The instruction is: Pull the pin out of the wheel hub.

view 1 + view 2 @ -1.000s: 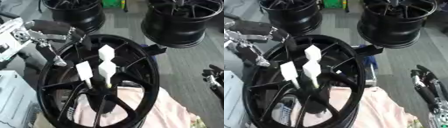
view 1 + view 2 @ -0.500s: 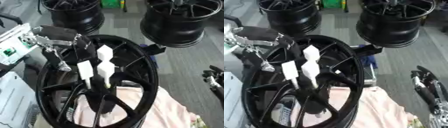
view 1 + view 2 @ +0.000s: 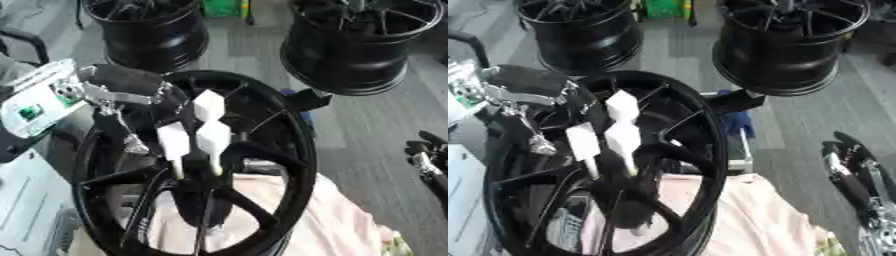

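Note:
A black spoked wheel hub (image 3: 296, 150) lies tilted, face up, in the middle of the view. Three white block-shaped pins (image 3: 213, 139) stick out of its centre, one higher (image 3: 208, 104) and one to the left (image 3: 173, 141). My left hand (image 3: 122, 86) hangs over the hub's upper left rim, just left of the pins. It is open, its silver fingers (image 3: 115, 126) pointing down inside the rim and touching no pin that I can see. My right hand (image 3: 849, 176) rests open at the right edge, away from the hub.
Two more black wheels stand at the back, one at the left (image 3: 150, 31) and one at the right (image 3: 359, 46). A pink cloth (image 3: 337, 222) lies under the hub. A blue object (image 3: 735, 122) sits behind its right rim. A grey surface (image 3: 26, 200) fills the lower left.
My left hand has moved right, further in over the hub, closer to the pins. The pins and the right hand have stayed put.

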`<action>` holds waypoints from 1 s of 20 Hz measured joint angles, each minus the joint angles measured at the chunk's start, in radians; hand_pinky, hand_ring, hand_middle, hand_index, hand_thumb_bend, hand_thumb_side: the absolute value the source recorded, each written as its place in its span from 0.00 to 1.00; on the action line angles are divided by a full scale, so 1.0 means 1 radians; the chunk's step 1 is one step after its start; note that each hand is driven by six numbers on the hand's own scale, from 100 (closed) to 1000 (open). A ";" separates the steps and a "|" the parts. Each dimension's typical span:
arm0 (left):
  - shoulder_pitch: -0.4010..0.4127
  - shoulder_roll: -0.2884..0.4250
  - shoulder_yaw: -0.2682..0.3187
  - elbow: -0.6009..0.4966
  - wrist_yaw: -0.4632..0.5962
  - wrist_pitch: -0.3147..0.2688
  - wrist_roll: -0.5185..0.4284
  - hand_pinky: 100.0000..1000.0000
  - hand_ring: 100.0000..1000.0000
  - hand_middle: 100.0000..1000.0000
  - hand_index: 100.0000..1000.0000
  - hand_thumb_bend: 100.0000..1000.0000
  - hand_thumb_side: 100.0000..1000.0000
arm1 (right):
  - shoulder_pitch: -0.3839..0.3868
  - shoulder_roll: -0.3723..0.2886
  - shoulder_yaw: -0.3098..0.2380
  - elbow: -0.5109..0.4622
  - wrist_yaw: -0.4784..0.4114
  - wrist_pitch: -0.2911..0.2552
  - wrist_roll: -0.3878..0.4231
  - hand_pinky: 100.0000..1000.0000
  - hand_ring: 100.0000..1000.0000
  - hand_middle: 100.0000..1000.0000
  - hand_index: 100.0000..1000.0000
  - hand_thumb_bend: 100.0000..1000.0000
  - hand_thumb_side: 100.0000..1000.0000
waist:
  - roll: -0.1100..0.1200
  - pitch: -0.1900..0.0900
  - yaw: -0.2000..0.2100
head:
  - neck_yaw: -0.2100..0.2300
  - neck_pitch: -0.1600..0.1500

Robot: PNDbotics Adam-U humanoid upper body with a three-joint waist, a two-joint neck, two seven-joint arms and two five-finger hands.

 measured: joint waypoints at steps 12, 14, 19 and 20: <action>0.007 0.000 0.038 -0.022 0.079 0.043 -0.043 0.64 0.29 0.16 0.33 0.00 0.09 | 0.000 0.000 0.000 0.000 0.000 0.000 0.000 0.79 0.78 0.70 0.88 0.00 0.44 | -0.004 -0.002 0.003 | 0.000 0.000; 0.008 0.001 0.060 -0.043 0.108 0.057 -0.057 0.63 0.29 0.16 0.33 0.00 0.09 | 0.001 0.000 0.000 0.000 0.000 0.000 0.000 0.79 0.78 0.70 0.88 0.00 0.44 | -0.004 -0.003 0.005 | 0.000 0.000; 0.009 0.024 0.137 -0.108 0.177 0.087 -0.087 0.64 0.29 0.16 0.32 0.00 0.08 | 0.001 0.000 0.000 0.000 0.000 0.000 0.000 0.79 0.78 0.70 0.88 0.00 0.44 | -0.006 -0.004 0.010 | -0.001 0.000; 0.010 0.035 0.157 -0.118 0.191 0.093 -0.093 0.64 0.29 0.16 0.32 0.00 0.07 | 0.001 0.000 0.000 0.000 0.000 0.000 -0.001 0.79 0.78 0.70 0.88 0.00 0.44 | -0.007 -0.004 0.013 | -0.002 0.000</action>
